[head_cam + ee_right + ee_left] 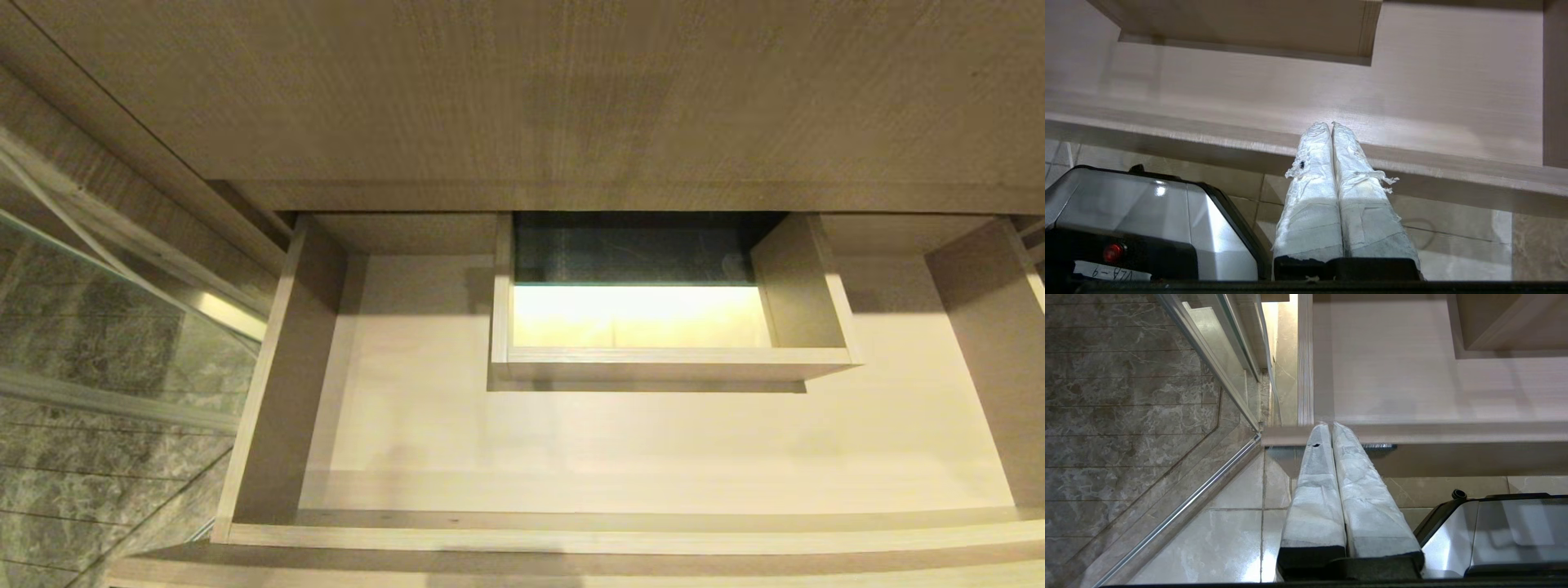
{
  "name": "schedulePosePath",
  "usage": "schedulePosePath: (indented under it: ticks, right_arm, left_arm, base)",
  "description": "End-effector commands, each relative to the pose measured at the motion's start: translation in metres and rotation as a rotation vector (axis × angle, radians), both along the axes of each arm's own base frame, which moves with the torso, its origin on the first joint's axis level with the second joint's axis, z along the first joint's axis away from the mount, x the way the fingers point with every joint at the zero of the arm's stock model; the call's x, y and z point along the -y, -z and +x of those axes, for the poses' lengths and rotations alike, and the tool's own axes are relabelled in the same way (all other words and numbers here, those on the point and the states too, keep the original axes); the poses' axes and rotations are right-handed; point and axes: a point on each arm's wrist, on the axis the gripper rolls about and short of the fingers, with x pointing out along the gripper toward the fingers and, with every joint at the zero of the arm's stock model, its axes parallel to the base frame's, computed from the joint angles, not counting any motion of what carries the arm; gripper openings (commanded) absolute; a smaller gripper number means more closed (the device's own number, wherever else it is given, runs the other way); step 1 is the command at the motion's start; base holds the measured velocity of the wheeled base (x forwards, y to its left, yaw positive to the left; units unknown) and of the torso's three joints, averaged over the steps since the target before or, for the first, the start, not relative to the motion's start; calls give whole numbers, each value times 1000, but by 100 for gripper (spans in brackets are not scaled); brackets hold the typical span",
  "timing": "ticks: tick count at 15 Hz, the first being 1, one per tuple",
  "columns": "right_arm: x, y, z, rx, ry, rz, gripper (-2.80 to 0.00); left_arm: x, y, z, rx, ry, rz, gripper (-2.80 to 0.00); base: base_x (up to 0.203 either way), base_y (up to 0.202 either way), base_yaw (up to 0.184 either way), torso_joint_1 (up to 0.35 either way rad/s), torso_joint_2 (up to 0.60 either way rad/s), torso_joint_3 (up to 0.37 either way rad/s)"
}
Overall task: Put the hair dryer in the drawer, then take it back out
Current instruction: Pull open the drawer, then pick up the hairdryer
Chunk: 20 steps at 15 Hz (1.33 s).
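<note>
Drawer [571, 457], wide, shallow and of light wood grain, is seen pulled open beneath the plain fixed wood panel [522, 98], its boxed rectangular cut-out [669, 359] set against the back wall. No hair dryer is shown in any view. The left gripper [1329, 426], its white-wrapped fingers [1314, 490] pressed together on nothing, is held just before the drawer's front rim. The right gripper [1331, 125] is likewise closed and empty, poised at that rim above the tiled floor [1453, 237].
</note>
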Motion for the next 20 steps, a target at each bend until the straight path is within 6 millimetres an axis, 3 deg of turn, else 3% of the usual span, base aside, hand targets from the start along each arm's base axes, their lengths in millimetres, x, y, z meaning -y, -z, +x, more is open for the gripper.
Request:
schedulePosePath:
  ticks: [1, 20]
  right_arm:
    - [0, 3, -3, 24, -11, -21, -280]
    - [1, 3, -3, 16, -1, 19, -280]
  left_arm:
    - [0, 0, 0, -1, 0, 0, -280]
    - [0, 0, 0, -1, -1, 0, -280]
  base:
    - [0, 0, 0, 0, 0, 0]
    - [0, 0, 0, 0, 0, 0]
